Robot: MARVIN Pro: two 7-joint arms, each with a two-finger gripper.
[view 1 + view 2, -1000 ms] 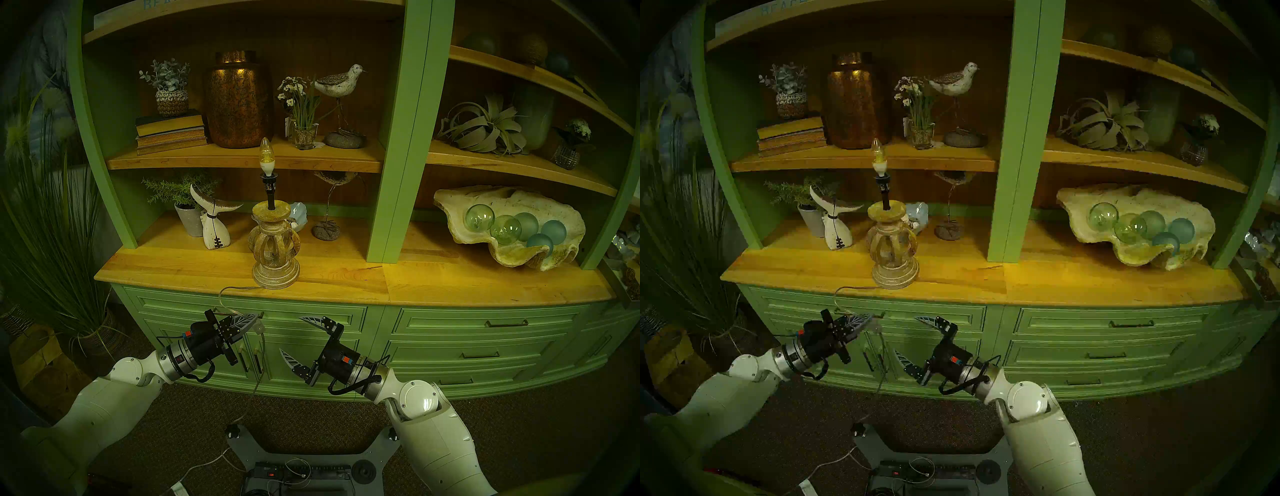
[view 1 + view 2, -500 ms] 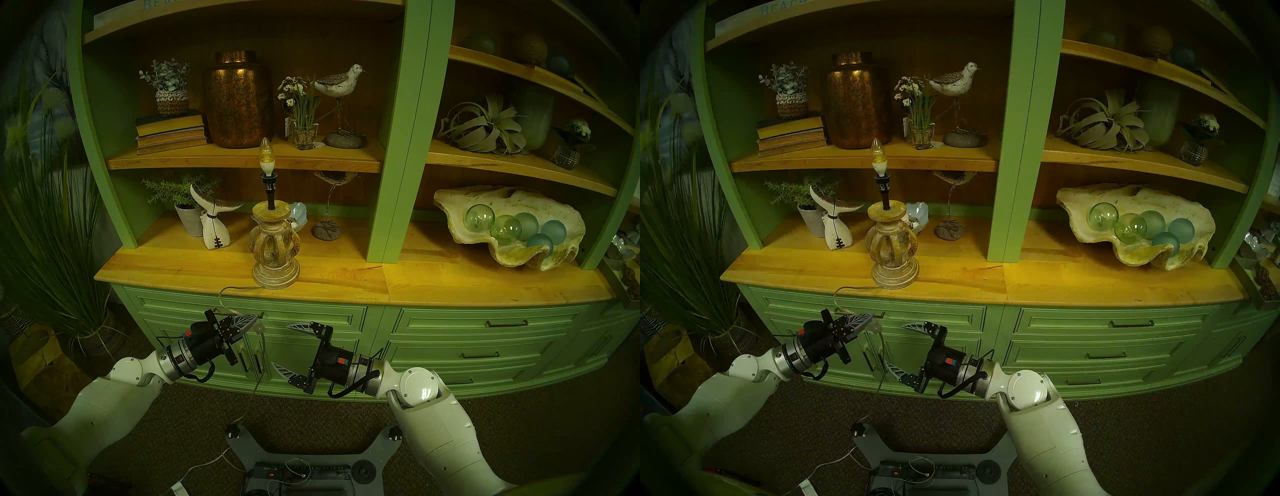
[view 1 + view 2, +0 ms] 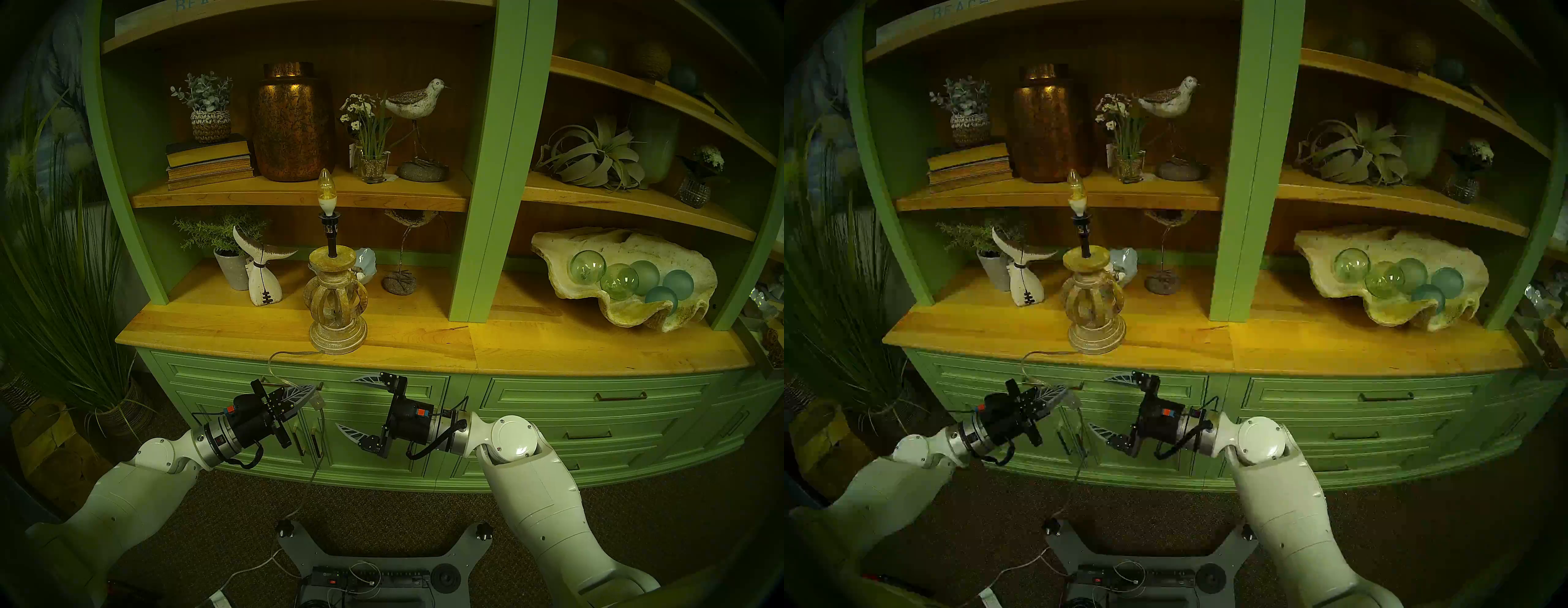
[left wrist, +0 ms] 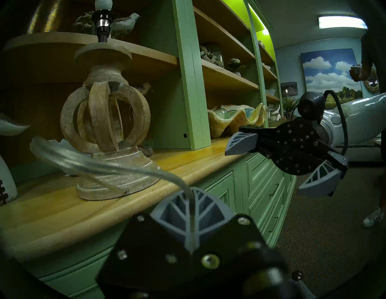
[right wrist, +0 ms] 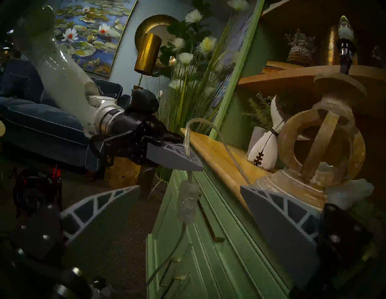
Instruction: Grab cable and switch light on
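The lamp [image 3: 338, 305] stands near the front edge of the wooden counter [image 3: 424, 339]. It has a beige caged wood base, and its bare bulb [image 3: 325, 187] looks unlit. The clear cable [image 3: 271, 363] loops off the counter edge into my left gripper [image 3: 312, 392]. That gripper is shut on the cable just above the clear switch block [image 3: 316, 400]. Below the block the cord hangs to the floor. My right gripper [image 3: 344, 402] is open and level with the block, a short way to its right. In the right wrist view the switch block [image 5: 188, 204] hangs ahead between my open fingers [image 5: 98, 206].
Green drawer fronts with metal handles [image 3: 621, 397] lie right behind both grippers. A whale-tail figure [image 3: 263, 271] stands left of the lamp. A black power strip [image 3: 369, 579] and white cords [image 3: 250, 569] lie by my base. Tall grass [image 3: 63, 276] stands at the left. A person [image 4: 373, 217] stands at the right.
My right gripper has moved up and to the left, closer to the switch block, and has stayed open. The left gripper and the cable have not moved.
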